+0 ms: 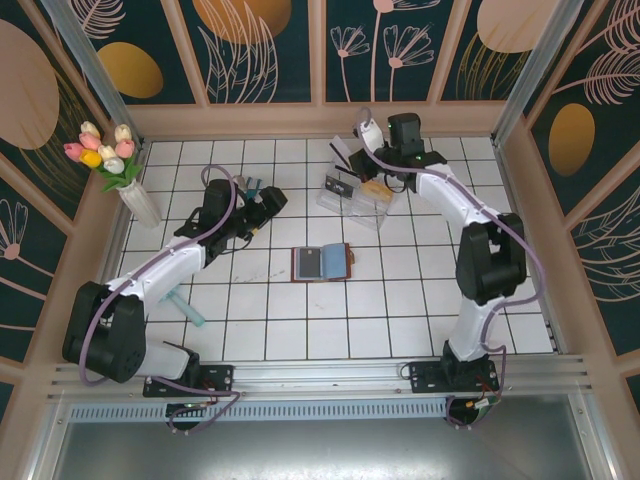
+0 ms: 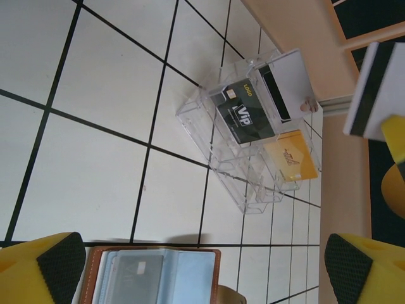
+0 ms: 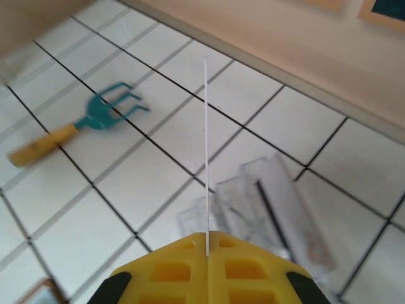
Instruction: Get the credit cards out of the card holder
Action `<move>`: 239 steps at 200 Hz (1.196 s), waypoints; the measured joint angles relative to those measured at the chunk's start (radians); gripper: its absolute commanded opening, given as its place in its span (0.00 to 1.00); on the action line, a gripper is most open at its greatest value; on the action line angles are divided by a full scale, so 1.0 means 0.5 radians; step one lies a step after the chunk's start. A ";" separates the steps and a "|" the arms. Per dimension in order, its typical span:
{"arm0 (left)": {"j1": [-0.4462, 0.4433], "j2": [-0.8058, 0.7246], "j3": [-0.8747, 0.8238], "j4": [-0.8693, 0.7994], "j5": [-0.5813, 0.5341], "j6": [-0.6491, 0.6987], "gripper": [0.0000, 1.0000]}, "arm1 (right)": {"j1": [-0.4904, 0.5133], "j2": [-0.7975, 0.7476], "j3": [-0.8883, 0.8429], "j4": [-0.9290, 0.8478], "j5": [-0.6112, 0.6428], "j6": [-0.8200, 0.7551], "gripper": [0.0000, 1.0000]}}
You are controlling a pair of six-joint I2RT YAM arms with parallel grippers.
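Left gripper (image 2: pixel 204 256): hanging wide apart.
Right gripper (image 3: pixel 207 237): clamping thin white dark-striped card (image 2: pixel 380 85), upper right.
Risk: card slipping (narrow pinch), missing clear plastic box (image 2: pixel 253 196).

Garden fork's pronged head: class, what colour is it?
Teal; the garden fork shows best in the right wrist view.

PLASTIC BOX: On the dark card (image 2: pixel 248 120) standing in the clear plastic box (image 2: pixel 250 199), we read "Vip" in large white letters and a small "LOGO" near one edge. The yellowish card (image 2: pixel 292 157) beside it bears a mark we cannot read.
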 measured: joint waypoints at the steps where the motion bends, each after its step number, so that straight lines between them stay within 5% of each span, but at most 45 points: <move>1: 0.000 -0.001 0.000 0.000 0.001 0.001 0.98 | -0.002 0.009 0.011 -0.002 0.000 -0.015 0.00; 88: 0.000 -0.002 -0.048 0.018 0.079 -0.018 0.98 | -0.085 0.408 0.445 -0.306 0.021 -0.730 0.00; 178: 0.000 0.011 -0.122 0.129 0.195 -0.080 0.98 | -0.127 0.511 0.517 -0.481 0.043 -0.908 0.00; 239: 0.000 0.082 -0.122 0.166 0.251 -0.093 0.99 | -0.111 0.536 0.542 -0.509 0.082 -0.924 0.13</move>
